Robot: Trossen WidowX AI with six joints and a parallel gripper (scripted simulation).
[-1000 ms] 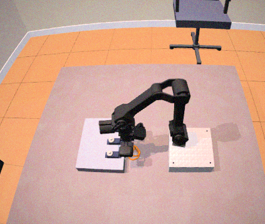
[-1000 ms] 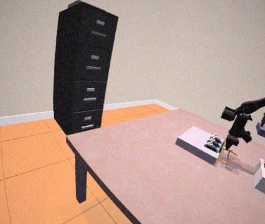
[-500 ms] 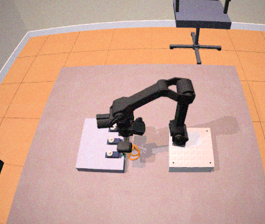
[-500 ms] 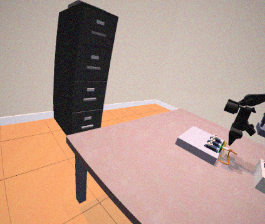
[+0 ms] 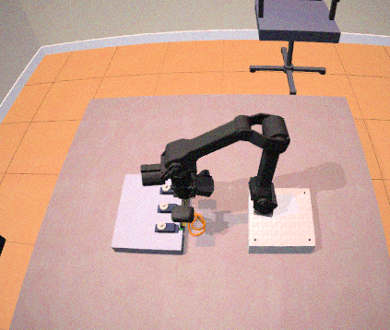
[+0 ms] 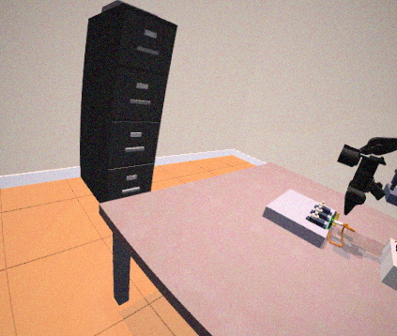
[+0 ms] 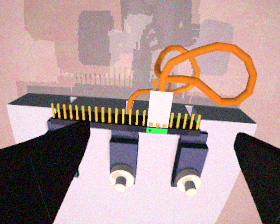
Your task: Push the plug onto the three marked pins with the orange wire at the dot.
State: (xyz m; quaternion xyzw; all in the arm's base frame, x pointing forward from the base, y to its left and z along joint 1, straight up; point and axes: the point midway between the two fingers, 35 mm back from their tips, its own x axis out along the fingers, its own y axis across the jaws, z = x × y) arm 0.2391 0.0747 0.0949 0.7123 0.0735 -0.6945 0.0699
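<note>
The white plug (image 7: 160, 107) sits over the row of metal pins (image 7: 94, 114), in line with the green band (image 7: 158, 131). The band's dark dot is at its left end in the wrist view. Short lengths of three pins show between plug and band. The plug looks nearly square to the row; the visible pins beside it look straight. The orange lead (image 7: 236, 55) (image 5: 197, 226) (image 6: 343, 242) loops away from the plug. Which hole has the orange wire cannot be told. My gripper (image 7: 164, 133) is wide open and empty, its fingers well apart on either side of the plug, which they do not touch.
The pale holder (image 5: 134, 221) (image 6: 289, 206) (image 7: 91, 200) carries three dark blue servos with white round horns; one servo (image 7: 189, 162) is right of the band. The white base block (image 5: 289, 230) stands right of the holder in the top view, under the arm.
</note>
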